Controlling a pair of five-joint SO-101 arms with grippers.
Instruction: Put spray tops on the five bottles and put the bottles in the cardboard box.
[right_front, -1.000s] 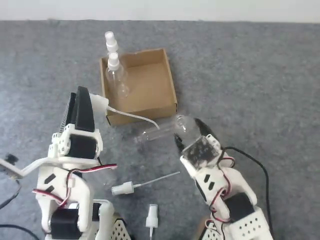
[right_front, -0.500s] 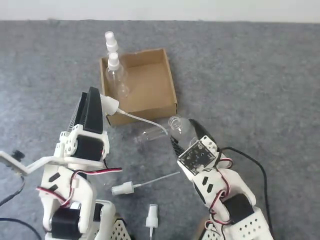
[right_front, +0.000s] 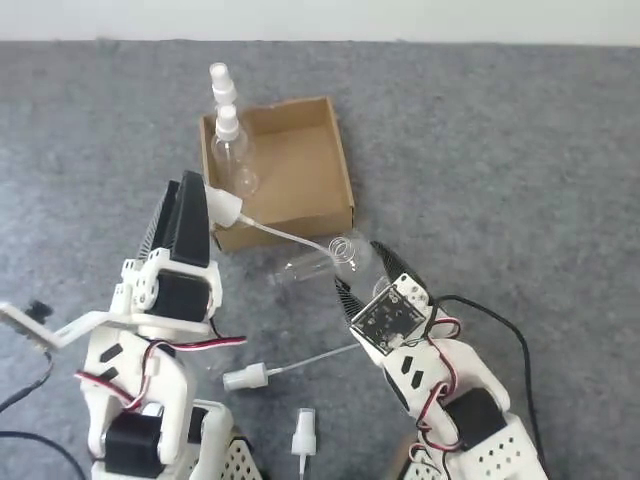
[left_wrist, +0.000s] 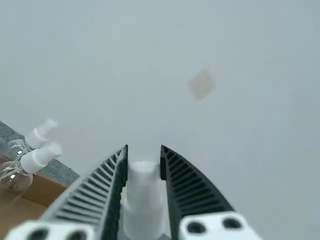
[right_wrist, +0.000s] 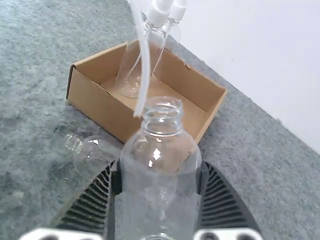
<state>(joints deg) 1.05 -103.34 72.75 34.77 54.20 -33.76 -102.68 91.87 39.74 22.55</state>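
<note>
Five clear bottles: two wear spray tops, the nearer capped bottle (right_front: 238, 165) and the farther capped bottle (right_wrist: 169, 32). The other three are a held open bottle (right_front: 352, 252), a lying open bottle (right_front: 300, 268) and another lying bottle, partly hidden by the left arm. Five spray tops: those two fitted, one gripped spray top (right_front: 222, 207), one loose spray top (right_front: 245, 377) and another loose spray top (right_front: 303, 432). One cardboard box (right_front: 330, 217).

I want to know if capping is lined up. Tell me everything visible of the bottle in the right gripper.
The bottle is clear, plastic by its look, with round shoulders and a threaded neck, open and uncapped. It seems empty. The right gripper clamps its body between dark ribbed fingers, mouth upward, off the grey carpet, near the cardboard box. The dip tube of the spray top held by the left gripper ends beside its rim; contact unclear.
</note>
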